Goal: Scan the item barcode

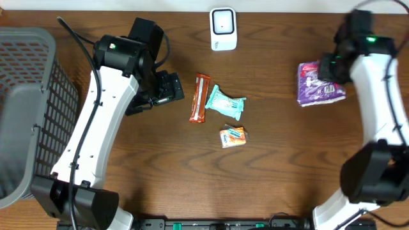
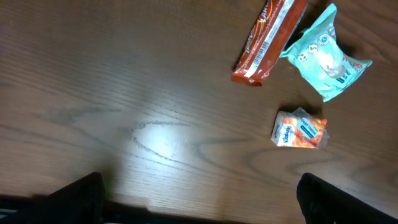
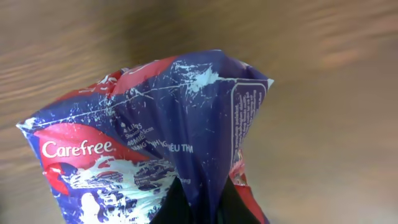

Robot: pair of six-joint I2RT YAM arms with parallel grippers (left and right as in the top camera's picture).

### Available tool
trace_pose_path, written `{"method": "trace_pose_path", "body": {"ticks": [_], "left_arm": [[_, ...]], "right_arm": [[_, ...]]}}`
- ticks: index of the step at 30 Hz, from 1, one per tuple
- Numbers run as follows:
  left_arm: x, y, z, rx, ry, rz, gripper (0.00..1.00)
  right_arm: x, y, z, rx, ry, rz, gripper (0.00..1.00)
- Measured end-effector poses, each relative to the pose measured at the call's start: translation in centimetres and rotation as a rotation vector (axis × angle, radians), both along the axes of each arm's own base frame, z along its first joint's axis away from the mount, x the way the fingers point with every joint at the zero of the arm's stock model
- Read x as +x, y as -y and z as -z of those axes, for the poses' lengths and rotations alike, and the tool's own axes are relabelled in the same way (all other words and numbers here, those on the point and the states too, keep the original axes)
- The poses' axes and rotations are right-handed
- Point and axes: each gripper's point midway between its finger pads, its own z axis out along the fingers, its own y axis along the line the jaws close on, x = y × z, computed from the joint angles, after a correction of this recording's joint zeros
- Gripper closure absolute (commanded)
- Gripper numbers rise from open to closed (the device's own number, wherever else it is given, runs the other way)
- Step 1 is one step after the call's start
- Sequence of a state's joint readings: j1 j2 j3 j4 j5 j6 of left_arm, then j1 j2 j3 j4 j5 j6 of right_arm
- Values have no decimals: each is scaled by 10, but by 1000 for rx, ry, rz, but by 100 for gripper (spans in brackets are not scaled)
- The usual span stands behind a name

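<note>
Closest to our right wrist lens, the purple pack point(image 3: 155, 137) is filling the view, and our right pincer point(image 3: 193, 208) is clamping together on a gathered fold of its film. From overhead the pack is sitting at the right side of the tabletop point(image 1: 275, 172), well apart from the white scanner unit point(image 1: 223, 29) at the far middle. We cannot tell whether it is resting or just lifted.

We are judging the grip to be the main risk. We are pinching thin, crinkled film rather than the body, so the pack may be swinging or slipping free on the way across. No barcode is showing on any face we are seeing, so we may be presenting the wrong side and getting no read. The bunched wrap may also be creasing the code.

Going down by size, the grey basket point(image 1: 61, 102) is standing at the left edge. Our left pincer point(image 1: 171, 87) is hanging wide apart, gripping nothing, just beside the orange-brown bar point(image 1: 200, 98). Any drift there would be nudging the bar and the teal pouch point(image 1: 225, 103) lying against it. The small orange packet point(image 1: 232, 137) is lying near them.

As for writing, we are reading "Carefree" in white on the pack's red band, and the finer print is escaping us. The bar is showing a white barcode strip, while the small packet's blue label is staying illegible.
</note>
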State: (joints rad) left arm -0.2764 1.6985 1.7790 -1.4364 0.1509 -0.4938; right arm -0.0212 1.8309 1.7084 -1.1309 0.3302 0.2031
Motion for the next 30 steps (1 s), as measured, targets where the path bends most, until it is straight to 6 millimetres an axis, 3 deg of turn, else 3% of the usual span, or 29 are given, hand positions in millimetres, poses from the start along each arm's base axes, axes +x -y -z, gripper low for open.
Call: {"method": "trace_pose_path", "body": {"ticks": [2, 5, 12, 15, 16, 19, 21, 25, 27, 30], "left_arm": [[0, 0, 0, 0, 0, 0, 2], [0, 0, 0, 0, 0, 0, 2], [0, 0, 0, 0, 0, 0, 2], [0, 0, 0, 0, 0, 0, 2], [0, 0, 0, 0, 0, 0, 2], [0, 0, 0, 0, 0, 0, 2], [0, 0, 0, 0, 0, 0, 2], [0, 0, 0, 0, 0, 0, 2], [0, 0, 0, 0, 0, 0, 2], [0, 0, 0, 0, 0, 0, 2]], "right_arm": [[-6, -7, -10, -154, 4, 35, 99], [-7, -12, -2, -296, 1, 69, 97], [-14, -32, 86, -472, -204, 4, 78], [-13, -52, 99, -534, -219, -58, 69], [-12, -60, 99, -532, -208, -73, 56], [-7, -95, 99, -462, -171, -125, 36], [-3, -122, 97, -376, -152, -156, 12], [15, -154, 72, -199, -111, -174, 7], [30, -160, 44, -88, -73, -177, 2], [37, -154, 13, 40, -69, -190, 2]]}}
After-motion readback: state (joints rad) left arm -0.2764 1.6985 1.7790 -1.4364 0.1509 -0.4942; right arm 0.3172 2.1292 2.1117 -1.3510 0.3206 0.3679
